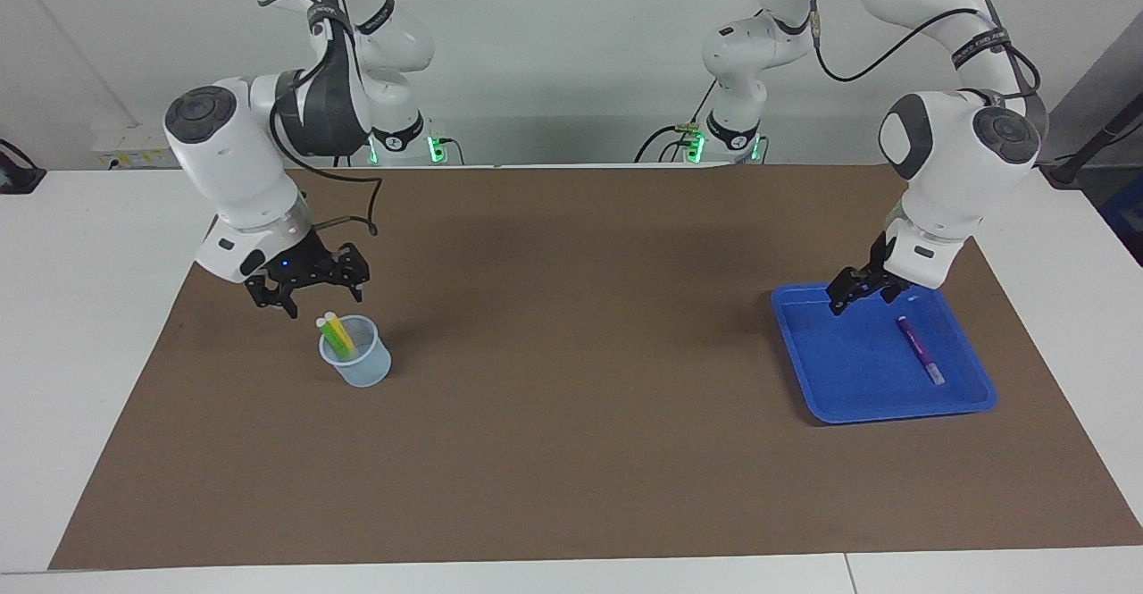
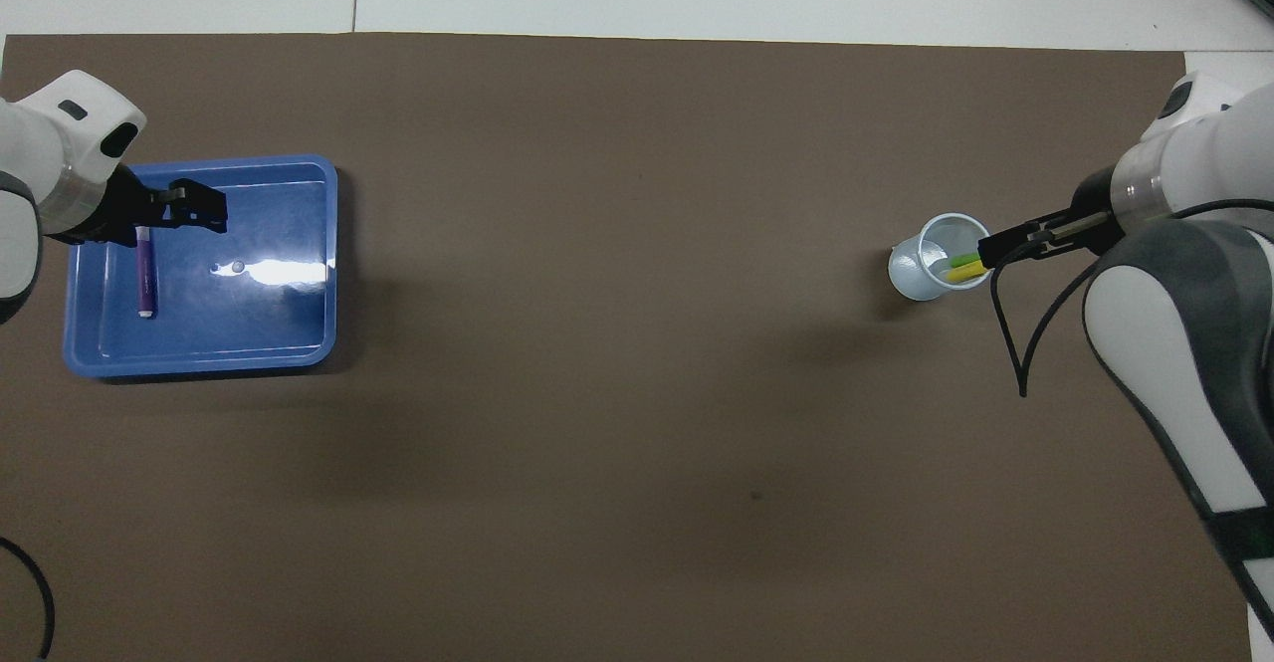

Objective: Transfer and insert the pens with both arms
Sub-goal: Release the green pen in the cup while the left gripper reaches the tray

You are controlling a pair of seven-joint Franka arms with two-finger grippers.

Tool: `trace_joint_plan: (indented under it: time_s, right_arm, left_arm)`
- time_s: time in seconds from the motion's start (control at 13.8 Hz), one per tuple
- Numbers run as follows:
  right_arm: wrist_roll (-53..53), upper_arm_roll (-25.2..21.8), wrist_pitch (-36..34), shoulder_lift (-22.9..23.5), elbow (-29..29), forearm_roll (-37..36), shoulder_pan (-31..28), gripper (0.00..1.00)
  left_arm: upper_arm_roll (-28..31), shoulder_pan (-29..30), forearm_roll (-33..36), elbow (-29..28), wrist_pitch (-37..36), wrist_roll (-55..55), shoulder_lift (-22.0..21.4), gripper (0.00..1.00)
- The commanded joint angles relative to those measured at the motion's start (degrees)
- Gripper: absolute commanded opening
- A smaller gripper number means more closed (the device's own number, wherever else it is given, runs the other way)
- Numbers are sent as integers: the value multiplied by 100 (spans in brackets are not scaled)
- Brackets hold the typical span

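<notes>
A yellow pen and a green pen (image 1: 335,332) (image 2: 963,266) stand leaning in a pale translucent cup (image 1: 357,366) (image 2: 921,274) toward the right arm's end of the table. My right gripper (image 1: 314,297) (image 2: 1000,242) hangs open just above them, holding nothing. A purple pen (image 1: 920,350) (image 2: 145,274) lies flat in a blue tray (image 1: 844,357) (image 2: 249,329) toward the left arm's end. My left gripper (image 1: 857,288) (image 2: 191,209) is open and empty over the tray's half farther from the robots, beside the purple pen's end.
A brown mat (image 1: 571,415) covers most of the white table. The cup and the tray stand far apart on it, with bare mat between them.
</notes>
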Motion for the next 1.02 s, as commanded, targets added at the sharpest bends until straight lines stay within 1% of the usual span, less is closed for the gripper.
trace_joint_plan:
  time_s: [0.0,0.22,0.29,0.44,0.58,0.65,0.87,0.94]
  right_arm:
    - [124,57,-439,-374,33,-21,-86,100]
    - [133,57,-659,-586,33,-13,-77,100]
    - [133,66,-659,-595,33,-13,-77,100]
    - [133,66,-659,-604,33,-13,-77,100]
    - [124,57,-686,-621,33,-13,-95,100]
    - [124,40,-712,-621,33,-13,-104,100]
    - [115,31,-712,-630,24,-13,-113,100]
    - [63,31,-712,-630,15,-13,-113,100]
  left_arm:
    - [-58,260,167,227,108,261,393,100]
    - [-58,321,158,95,178,392,419,100]
    - [-49,374,159,78,396,602,472,100]
    - [-40,584,237,77,888,727,770,100]
    - [-40,647,501,147,987,727,850,100]
    - [-23,656,493,148,1022,718,876,100]
    - [3,743,457,262,1189,718,1157,99]
    - [4,796,449,219,1172,710,1158,99]
